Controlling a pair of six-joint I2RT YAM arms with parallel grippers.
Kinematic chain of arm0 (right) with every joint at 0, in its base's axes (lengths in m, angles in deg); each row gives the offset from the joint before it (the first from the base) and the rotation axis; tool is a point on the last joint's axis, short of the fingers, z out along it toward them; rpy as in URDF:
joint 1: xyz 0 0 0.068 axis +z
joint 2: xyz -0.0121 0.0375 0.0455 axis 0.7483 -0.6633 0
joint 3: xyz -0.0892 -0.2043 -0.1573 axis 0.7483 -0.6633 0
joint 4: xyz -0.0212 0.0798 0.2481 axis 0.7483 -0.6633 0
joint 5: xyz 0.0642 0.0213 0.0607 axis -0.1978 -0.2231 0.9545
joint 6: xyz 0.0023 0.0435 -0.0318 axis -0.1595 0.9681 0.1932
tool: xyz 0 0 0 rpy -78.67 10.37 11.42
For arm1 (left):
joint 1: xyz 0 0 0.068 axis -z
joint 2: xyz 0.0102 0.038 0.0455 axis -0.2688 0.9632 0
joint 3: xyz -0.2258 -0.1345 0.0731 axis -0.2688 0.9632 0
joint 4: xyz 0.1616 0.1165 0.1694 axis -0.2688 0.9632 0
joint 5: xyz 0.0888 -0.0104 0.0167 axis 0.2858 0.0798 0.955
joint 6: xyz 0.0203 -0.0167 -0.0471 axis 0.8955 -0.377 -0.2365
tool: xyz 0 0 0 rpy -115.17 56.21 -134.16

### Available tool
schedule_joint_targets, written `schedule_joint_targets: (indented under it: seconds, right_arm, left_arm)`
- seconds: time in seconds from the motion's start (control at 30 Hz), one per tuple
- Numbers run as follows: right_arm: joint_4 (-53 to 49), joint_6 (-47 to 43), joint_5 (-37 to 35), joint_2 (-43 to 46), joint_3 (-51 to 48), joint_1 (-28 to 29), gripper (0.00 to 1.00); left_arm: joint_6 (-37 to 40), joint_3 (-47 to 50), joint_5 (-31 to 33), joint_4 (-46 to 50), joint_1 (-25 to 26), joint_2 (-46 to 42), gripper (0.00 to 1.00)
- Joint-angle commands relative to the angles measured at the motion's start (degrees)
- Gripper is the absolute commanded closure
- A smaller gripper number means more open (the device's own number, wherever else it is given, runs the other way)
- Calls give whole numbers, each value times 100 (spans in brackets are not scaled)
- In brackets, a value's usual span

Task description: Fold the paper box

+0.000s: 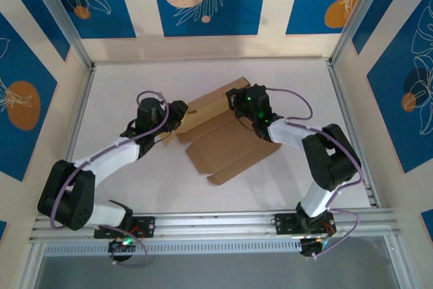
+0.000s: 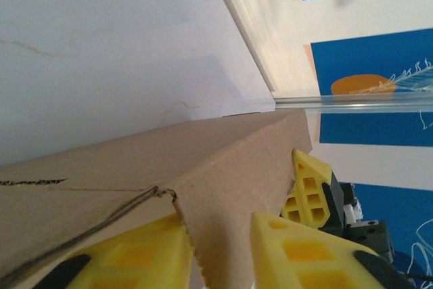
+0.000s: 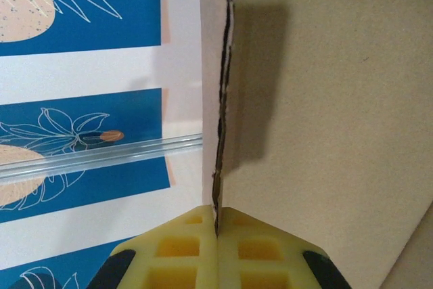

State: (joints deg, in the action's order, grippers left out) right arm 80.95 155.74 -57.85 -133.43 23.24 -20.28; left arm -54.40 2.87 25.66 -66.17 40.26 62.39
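From above, the flat brown cardboard paper box (image 1: pixel 226 143) has its left edge hidden beneath the left gripper (image 1: pixel 181 118) and its far edge beneath the right gripper (image 1: pixel 235 101). Both wrist views crop it; whether the left fingers (image 2: pixel 145 252) press it is unclear.

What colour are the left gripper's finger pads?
Yellow pads, clearest in the left wrist view.

Clearance: table (image 1: pixel 169 76) open along far strip btwn paper box (image 1: pixel 226 143) and back wall (image 1: pixel 210 47), also near strip btwn box and front rail (image 1: pixel 216 220). Ctr blocked by box (far-left flaps lifted off the surface). Left arm (image 1: pixel 111 152) lies across L side, right arm (image 1: pixel 318 157) across R side; both reach the box. Side walls (image 1: pixel 37 140) and corner posts (image 1: pixel 70 32) close off lateral approach.
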Motion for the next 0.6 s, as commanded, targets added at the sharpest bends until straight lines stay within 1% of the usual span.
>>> schedule_joint_targets:
  seconds: [0.0,0.13,0.2,0.23,0.3,0.4,0.47,0.57]
  right_arm:
    - [97,124,19,-15,-141,75,100]
    - [-44,115,-1,103,-177,80,100]
    - [-190,35,-5,206,-186,94,98]
    - [-273,-6,10,251,-186,88,92]
    - [-557,-187,87,357,-128,71,75]
    - [-811,-476,276,431,-47,37,56]
    - [-798,-503,478,393,-28,-18,48]
    - [-515,-456,736,284,-43,-79,43]
  left_arm:
    - [-180,50,-39,-661,73,153,80]
    - [-6,-80,-28,-603,26,224,89]
    - [189,-259,-214,-539,-69,341,92]
    - [275,-372,-363,-472,-136,434,93]
    - [382,-534,-703,-453,-296,636,93]
    - [478,-734,-1382,-583,-547,986,93]
    - [476,-814,-1763,-757,-671,1197,92]
    - [484,-1026,-2305,-936,-787,1510,91]
